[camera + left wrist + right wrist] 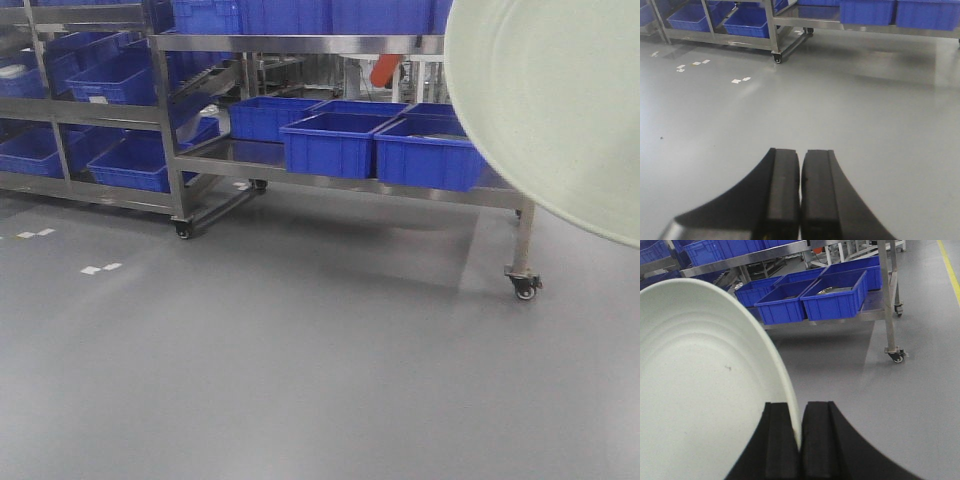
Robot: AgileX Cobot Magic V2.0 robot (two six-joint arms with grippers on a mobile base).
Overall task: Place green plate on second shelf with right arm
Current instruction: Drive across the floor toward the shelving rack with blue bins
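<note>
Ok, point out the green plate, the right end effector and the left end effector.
green plate (pixel 705 375), right wrist view, its inner face.
right end effector (pixel 801 415), right wrist view, between fingertips pinching the plate's rim.
left end effector (pixel 801 162), left wrist view, seam between closed fingertips.

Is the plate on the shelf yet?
No, the plate is pinched by its rim between the right fingers, and the shelf is off across the floor.

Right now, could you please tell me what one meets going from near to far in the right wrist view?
Nearest first: right gripper, green plate, grey floor, caster, blue bins on the steel rack.
</note>
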